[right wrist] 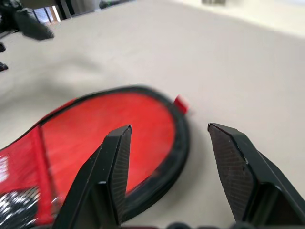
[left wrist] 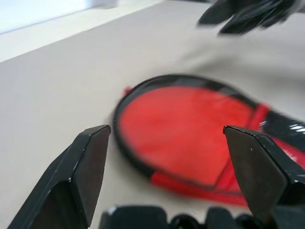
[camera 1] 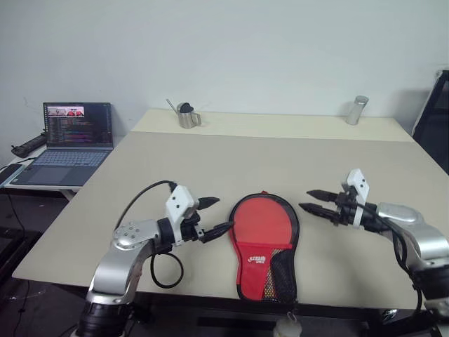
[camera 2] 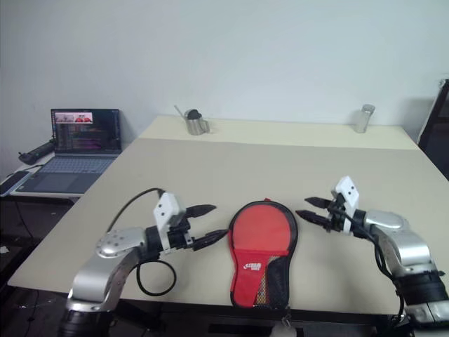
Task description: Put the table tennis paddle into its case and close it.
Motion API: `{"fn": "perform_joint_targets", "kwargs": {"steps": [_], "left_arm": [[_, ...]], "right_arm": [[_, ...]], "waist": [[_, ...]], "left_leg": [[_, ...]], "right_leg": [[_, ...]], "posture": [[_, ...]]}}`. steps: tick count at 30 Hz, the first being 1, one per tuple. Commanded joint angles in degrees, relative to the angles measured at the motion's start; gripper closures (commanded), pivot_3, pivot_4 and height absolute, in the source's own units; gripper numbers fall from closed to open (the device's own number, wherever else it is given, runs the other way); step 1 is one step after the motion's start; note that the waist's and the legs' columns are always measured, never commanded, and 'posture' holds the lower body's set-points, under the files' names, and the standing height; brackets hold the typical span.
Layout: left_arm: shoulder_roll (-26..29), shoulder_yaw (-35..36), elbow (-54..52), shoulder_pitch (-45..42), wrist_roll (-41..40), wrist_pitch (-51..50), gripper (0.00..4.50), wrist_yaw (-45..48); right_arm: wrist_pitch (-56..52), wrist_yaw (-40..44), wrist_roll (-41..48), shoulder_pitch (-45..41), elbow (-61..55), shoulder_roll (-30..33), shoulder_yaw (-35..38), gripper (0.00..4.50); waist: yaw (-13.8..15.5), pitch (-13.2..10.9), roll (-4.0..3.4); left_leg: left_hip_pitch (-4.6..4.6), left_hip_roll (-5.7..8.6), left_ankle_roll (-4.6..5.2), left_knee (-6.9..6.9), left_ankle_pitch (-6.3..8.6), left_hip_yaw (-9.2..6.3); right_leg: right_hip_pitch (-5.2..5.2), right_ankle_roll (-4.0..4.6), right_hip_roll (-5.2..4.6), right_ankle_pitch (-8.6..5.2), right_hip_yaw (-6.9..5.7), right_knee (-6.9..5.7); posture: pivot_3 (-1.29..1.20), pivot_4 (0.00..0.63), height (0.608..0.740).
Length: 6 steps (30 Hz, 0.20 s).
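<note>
The case (camera 1: 264, 246) lay flat on the worktop (camera 1: 280, 154), red side up, between the two pincers, its round end away from the robot and its mesh-pocket end close to the worktop's near edge. Whether the table tennis paddle was inside could not be told; no bare bat lay anywhere on the surface. The left pincer (camera 1: 214, 215) hovered just beside the case's left rim, fingers spread wide and empty. The right pincer (camera 1: 313, 201) hung a little off the upper right rim, fingers parted with nothing between them.

The likeliest trouble was the soft pouch itself: with both pincers coming in low from the sides, a finger might have pushed the rim instead of catching it, so the case slid or buckled. A push toward the robot would have been worst, since the mesh end already sat near the edge and could have tipped off. The zip's pull was too small to make out, and a small tab on limp fabric probably needed one pincer to pin the pouch while the other pulled; otherwise the whole case would likely have dragged along.

Ahead of both pincers the worktop ran broad and bare. A small metal cup (camera 1: 187, 115) and a metal cylinder (camera 1: 357, 110) stood well apart at the far edge. A laptop (camera 1: 66, 144) sat on a separate surface beyond the left pincer.
</note>
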<state>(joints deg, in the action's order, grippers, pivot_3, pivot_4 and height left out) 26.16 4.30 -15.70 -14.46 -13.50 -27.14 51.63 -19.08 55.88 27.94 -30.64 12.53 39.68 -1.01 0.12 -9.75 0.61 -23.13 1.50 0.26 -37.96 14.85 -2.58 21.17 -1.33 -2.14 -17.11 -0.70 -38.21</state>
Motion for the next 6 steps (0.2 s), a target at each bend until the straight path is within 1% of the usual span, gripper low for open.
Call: {"fn": "perform_joint_targets", "kwargs": {"steps": [1, 3, 6], "left_arm": [[1.3, 1.2, -1.8, 0.8, -1.1, 1.0, 0.35, -2.0], [1.8, 0.8, -0.8, 1.3, -0.7, 2.0, 0.35, -2.8], [1.1, 0.3, 0.6, 0.2, -0.8, 2.6, 0.35, -4.9]], "right_arm": [[1.3, 1.9, -1.0, -2.5, -0.8, -1.0, 0.7, 1.69], [1.0, 2.3, -1.8, -2.8, -1.4, -1.3, 0.1, 1.69], [-0.6, 5.1, -2.7, -2.7, -2.7, 0.1, -0.9, 1.69]], "waist": [[0.0, 0.0, 0.0], [-0.1, 0.0, 0.0], [0.0, 0.0, -0.01]], "left_leg": [[0.0, 0.0, -0.01, 0.0, 0.0, 0.0], [0.0, -0.01, -0.01, 0.03, 0.0, 0.0], [-0.03, -0.01, -0.01, 0.04, -0.01, 0.0]], "right_leg": [[0.0, 0.01, 0.0, 0.0, 0.0, 0.0], [0.02, 0.01, 0.0, 0.0, 0.0, 0.0], [0.04, 0.02, -0.02, 0.0, 0.0, 0.02]], "posture": [[0.0, 0.15, 0.74], [0.0, 0.15, 0.74], [0.0, 0.15, 0.74]]}}
